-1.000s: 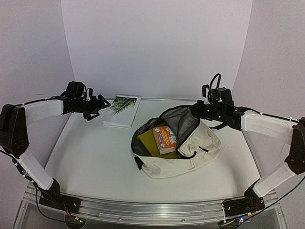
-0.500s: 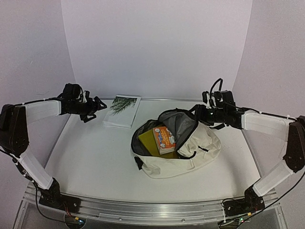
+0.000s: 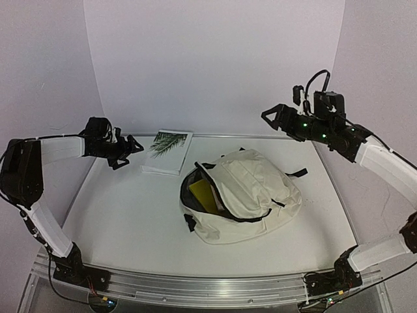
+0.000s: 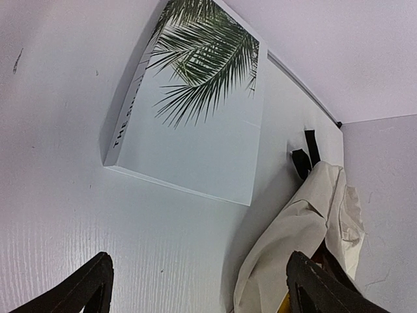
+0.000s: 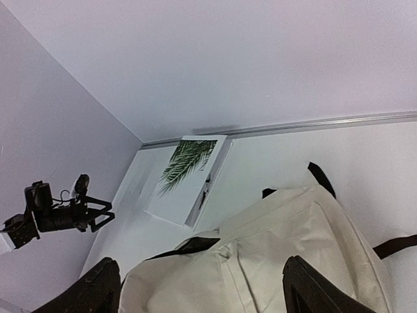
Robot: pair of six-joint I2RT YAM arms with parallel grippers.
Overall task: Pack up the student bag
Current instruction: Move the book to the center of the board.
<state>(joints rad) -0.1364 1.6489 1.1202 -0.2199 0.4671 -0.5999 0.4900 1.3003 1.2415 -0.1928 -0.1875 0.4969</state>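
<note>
The student bag [image 3: 251, 192], cream with black straps, lies in the middle of the table. Its flap has dropped over most of the opening, and a yellow book [image 3: 202, 194] shows inside at the left. My right gripper [image 3: 270, 116] hangs open in the air above and behind the bag, holding nothing. The right wrist view looks down on the bag [image 5: 293, 261] between the spread fingers [image 5: 98, 287]. My left gripper [image 3: 135, 147] is open, just left of a white palm-leaf book [image 3: 167, 151]. The left wrist view shows that book [image 4: 195, 130] and the bag's edge [image 4: 306, 228] ahead of the open gripper [image 4: 195, 274].
The white table [image 3: 124, 215] is bounded by lilac walls at the back and both sides. A black strap [image 3: 298, 173] trails from the bag toward the right. The left arm's gripper [image 5: 91, 212] shows at the far left in the right wrist view.
My right gripper opened, let go of the bag's flap and rose up and back. The flap fell over the opening and hid the orange book. The left gripper drew slightly left.
</note>
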